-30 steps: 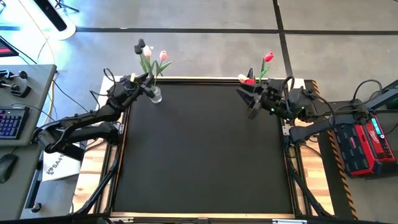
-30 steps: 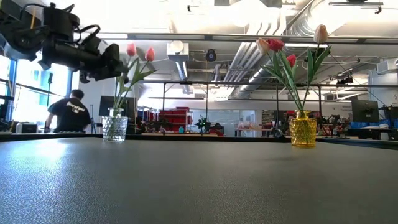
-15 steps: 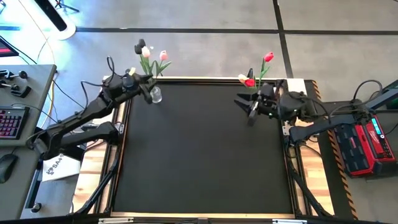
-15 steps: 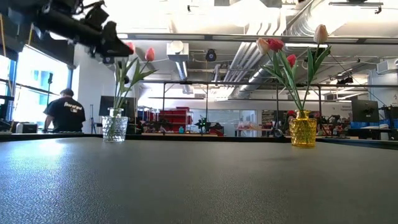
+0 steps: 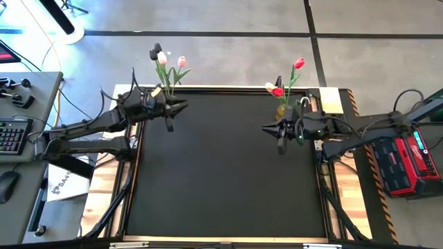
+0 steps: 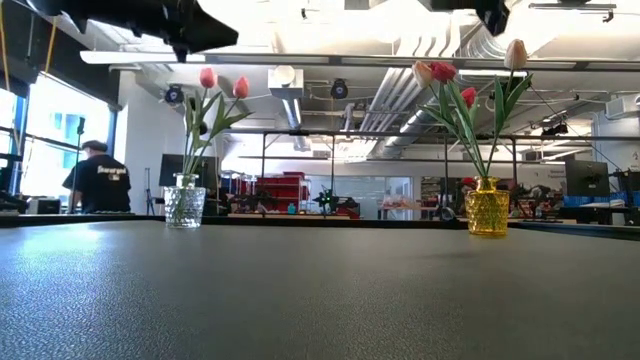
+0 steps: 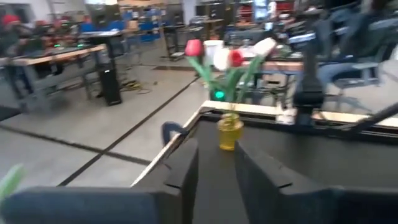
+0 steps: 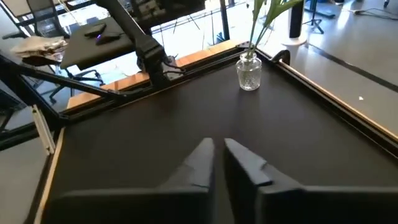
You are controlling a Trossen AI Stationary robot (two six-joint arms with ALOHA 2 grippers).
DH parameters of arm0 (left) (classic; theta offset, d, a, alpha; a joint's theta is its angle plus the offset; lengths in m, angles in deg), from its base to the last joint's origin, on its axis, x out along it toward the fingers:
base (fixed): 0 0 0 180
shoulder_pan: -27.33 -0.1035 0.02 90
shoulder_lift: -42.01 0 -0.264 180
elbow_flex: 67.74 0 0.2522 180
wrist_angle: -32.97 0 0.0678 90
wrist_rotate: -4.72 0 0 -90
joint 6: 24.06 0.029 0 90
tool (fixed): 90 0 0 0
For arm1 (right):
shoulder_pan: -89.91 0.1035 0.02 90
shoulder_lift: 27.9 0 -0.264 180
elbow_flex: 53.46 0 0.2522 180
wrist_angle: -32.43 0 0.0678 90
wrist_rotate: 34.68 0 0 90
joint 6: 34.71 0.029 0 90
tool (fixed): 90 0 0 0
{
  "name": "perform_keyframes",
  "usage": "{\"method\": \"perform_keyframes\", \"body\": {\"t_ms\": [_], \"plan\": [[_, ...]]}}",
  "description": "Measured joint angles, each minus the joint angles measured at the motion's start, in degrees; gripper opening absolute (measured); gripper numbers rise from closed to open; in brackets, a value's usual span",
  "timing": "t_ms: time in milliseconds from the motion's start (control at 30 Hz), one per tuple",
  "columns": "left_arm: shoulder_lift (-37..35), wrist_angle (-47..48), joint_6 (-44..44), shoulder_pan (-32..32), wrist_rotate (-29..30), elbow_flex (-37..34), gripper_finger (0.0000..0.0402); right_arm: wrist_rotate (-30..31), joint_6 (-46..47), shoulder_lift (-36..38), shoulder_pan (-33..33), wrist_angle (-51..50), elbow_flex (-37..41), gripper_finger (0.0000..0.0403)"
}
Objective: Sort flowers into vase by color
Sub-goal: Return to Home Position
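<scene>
Two bunches of tulips stand with their stems in vases at the table's far edge. A clear glass vase [image 6: 184, 205] [image 8: 249, 71] at the far left holds pink and red heads [image 6: 208, 78] [image 5: 166, 61]. A yellow vase [image 6: 487, 207] [image 5: 282, 111] [image 7: 229, 132] at the far right holds red and pale heads [image 6: 443, 72] [image 5: 287, 79]. My left gripper [image 5: 181, 108] [image 7: 216, 146] hovers raised beside the clear vase, fingers slightly apart, holding nothing. My right gripper [image 5: 266, 128] [image 8: 219, 144] hovers near the yellow vase, fingers nearly together, holding nothing.
The black table mat [image 5: 221, 180] stretches toward the near edge, inside a wooden frame [image 5: 332, 97]. A desk with a keyboard [image 5: 10, 135] stands left of the table and a red device [image 5: 405, 155] right of it. A person [image 6: 97, 175] stands in the room far behind.
My left gripper has risen from the clear vase and swung to point toward the table's right. My right gripper has drawn back from the yellow vase toward the near edge. Both vases and their flowers have stayed put.
</scene>
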Motion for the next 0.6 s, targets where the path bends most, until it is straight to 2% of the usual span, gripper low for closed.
{"method": "perform_keyframes", "body": {"t_ms": [100, 233, 367, 433, 500, 600], "plan": [[0.50, -2.17, -0.94, 2.56, -0.02, 0.00, 0.0057, 0.18, -0.87, 2.98, -0.05, 2.75, 4.12, 0.0008], [0.31, -3.88, -1.05, 3.79, 0.09, 0.00, 0.0009, 1.39, -1.56, 9.77, -0.83, 7.99, 10.11, 0.0016], [-0.75, -2.40, -1.32, 3.23, -0.17, 0.00, 0.0005, 2.60, -2.02, 17.27, -1.75, 9.47, 15.11, 0.0002], [-0.75, -0.67, -2.69, 2.97, -2.49, 0.00, 0.0002, 2.90, -1.93, 20.09, -2.23, 8.05, 16.84, 0.0007], [-0.30, 1.32, -4.62, 3.13, -4.21, 0.00, 0.0001, 2.89, -1.37, 21.78, -2.49, 4.28, 17.73, 0.0009], [0.80, 1.63, -7.99, 4.27, -2.61, -0.64, 0.0001, 2.85, 3.11, 22.75, -2.46, 1.44, 18.91, 0.0003]]}}
